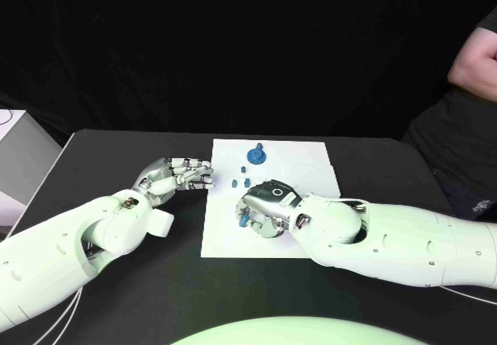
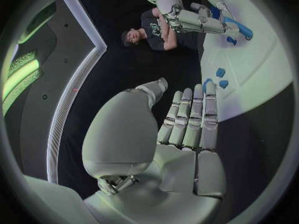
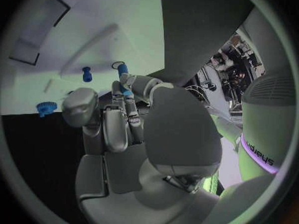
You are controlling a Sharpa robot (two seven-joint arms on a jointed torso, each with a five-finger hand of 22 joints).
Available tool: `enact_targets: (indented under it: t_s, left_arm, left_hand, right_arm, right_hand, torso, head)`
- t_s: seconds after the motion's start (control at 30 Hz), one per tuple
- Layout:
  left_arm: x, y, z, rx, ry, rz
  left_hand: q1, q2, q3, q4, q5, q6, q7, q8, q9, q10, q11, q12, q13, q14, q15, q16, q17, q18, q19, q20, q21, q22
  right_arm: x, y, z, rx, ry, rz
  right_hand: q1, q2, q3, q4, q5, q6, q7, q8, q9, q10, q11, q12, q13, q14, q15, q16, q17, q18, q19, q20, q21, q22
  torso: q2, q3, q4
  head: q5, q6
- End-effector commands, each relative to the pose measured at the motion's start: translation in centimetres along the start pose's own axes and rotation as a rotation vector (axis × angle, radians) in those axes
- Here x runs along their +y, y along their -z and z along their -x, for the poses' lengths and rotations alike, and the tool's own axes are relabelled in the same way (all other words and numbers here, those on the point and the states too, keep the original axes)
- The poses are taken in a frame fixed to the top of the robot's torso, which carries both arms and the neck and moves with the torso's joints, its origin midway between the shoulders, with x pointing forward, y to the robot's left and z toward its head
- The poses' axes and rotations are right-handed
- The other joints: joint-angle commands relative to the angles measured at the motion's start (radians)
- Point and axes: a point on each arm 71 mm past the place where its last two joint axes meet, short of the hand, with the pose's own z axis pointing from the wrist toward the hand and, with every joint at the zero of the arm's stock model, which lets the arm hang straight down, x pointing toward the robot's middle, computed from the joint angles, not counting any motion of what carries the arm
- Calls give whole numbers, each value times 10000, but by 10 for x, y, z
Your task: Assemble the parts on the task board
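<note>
Head view: the white board [image 1: 311, 154] lies in the middle of the black table [image 1: 103, 151], its long axis running away from the robot. Near the board's far edge sits a blue gear [image 1: 256, 154], lying flat with a short stem pointing up and away. Just nearer than the gear is a loose row of small blue pegs [image 1: 245, 173], some upright; which way the others lie is too small to tell. The right hand [image 1: 265, 207] is held above the board's near half, well nearer than the gear, fingers curled toward the board's left edge. In the right wrist view those fingers [image 3: 127, 102] pinch a blue pin [image 3: 124, 69] whose long axis runs out past the fingertips; another blue peg [image 3: 86, 74] stands upright beside it, and the gear [image 3: 45, 107] sits at the board's edge. The left hand [image 1: 174, 175] is held above the table just off the board's left edge, level with the pegs, fingertips toward the board's rim. The left wrist view shows its fingers [image 2: 193, 114] straight and pressed together, thumb apart, holding nothing, with two small blue pegs [image 2: 221, 77] just beyond them. Dark lettering on the right arm is not readable.
</note>
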Motion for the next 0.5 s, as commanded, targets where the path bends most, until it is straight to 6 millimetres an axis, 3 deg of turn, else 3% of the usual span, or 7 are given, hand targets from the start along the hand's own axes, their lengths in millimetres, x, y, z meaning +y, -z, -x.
enact_targets:
  t_s: [0.03,0.5]
  left_arm:
    - [-1,0,-2,185,64,-59]
    - [0,-1,-1,162,67,-43]
  left_hand:
    - [9,90,-69,-14,-34,-68,221,54,-9,-66,3,56,9,-90,7,-42,11,120,53,20,-34,-10]
    - [9,90,-69,-14,-34,-68,221,54,-9,-66,3,56,9,-90,7,-42,11,120,53,20,-34,-10]
  right_arm:
    - [-1,0,-2,147,282,-21]
    - [-6,2,-3,224,392,-194]
  right_hand:
    - [15,110,59,-29,53,47,4,30,188,373,-316,25,9,312,-72,31,-11,-131,34,-61,27,17]
    - [15,110,59,-29,53,47,4,30,188,373,-316,25,9,312,-72,31,-11,-131,34,-61,27,17]
  torso:
    - [-10,-9,-2]
    - [-1,-5,1]
  head:
    - [-5,-12]
    - [-10,-44]
